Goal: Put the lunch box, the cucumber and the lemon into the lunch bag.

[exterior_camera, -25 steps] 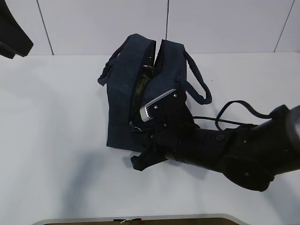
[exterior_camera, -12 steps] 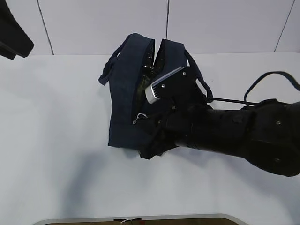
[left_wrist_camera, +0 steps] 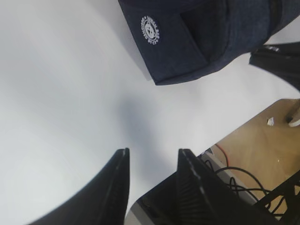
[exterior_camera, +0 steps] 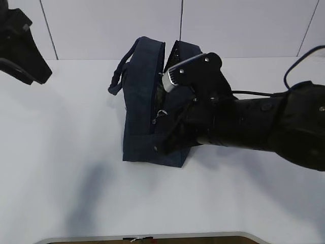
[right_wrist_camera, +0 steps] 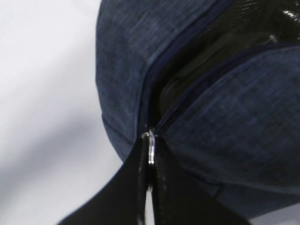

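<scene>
The dark navy lunch bag (exterior_camera: 139,101) stands on the white table, its top slit partly apart. My right gripper (exterior_camera: 161,116) reaches across the bag's near end and is shut on the metal ring pull (right_wrist_camera: 150,147) of the zipper. In the right wrist view the right gripper (right_wrist_camera: 150,161) pinches the ring where the two fabric edges of the lunch bag (right_wrist_camera: 126,70) meet. Something glossy and rounded (right_wrist_camera: 185,79) shows inside the slit; I cannot tell which item it is. The lunch box, cucumber and lemon are hidden. My left gripper (left_wrist_camera: 152,152) hovers open and empty, away from the lunch bag (left_wrist_camera: 187,37).
The left arm (exterior_camera: 23,51) hangs at the far left, above the table. Loop handles (exterior_camera: 119,73) droop off the bag's sides. The table's near edge (left_wrist_camera: 243,124) runs past a wooden floor with cables (left_wrist_camera: 239,173). A panelled wall stands behind the table.
My right gripper has travelled along the bag's top toward the far end with the ring pull in it, shutting the near stretch of the slit. The bag shifted slightly. The left arm edged further into view.
</scene>
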